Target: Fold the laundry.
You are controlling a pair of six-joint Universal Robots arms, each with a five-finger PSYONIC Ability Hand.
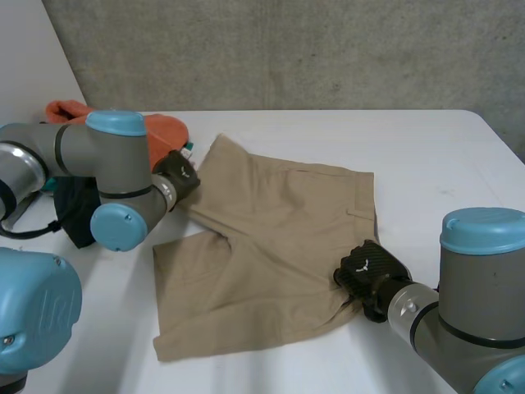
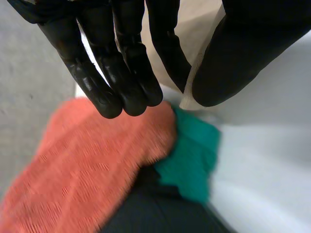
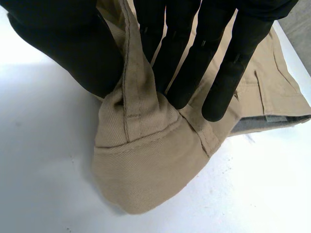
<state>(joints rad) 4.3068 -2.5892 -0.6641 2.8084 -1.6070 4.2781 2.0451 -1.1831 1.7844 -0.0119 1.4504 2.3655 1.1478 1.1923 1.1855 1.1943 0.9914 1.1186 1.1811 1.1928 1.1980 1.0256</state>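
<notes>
As right robot hand (image 3: 181, 58) pinches, shorts (image 3: 146, 170) bunch.

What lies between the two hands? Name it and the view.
The tan shorts, spread on the table, span the stretch from left hand to right hand: head view.

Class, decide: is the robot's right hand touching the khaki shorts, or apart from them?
Touching. The right wrist view shows the right hand pinching a raised fold of the shorts at the waistband, between thumb and fingers.
</notes>
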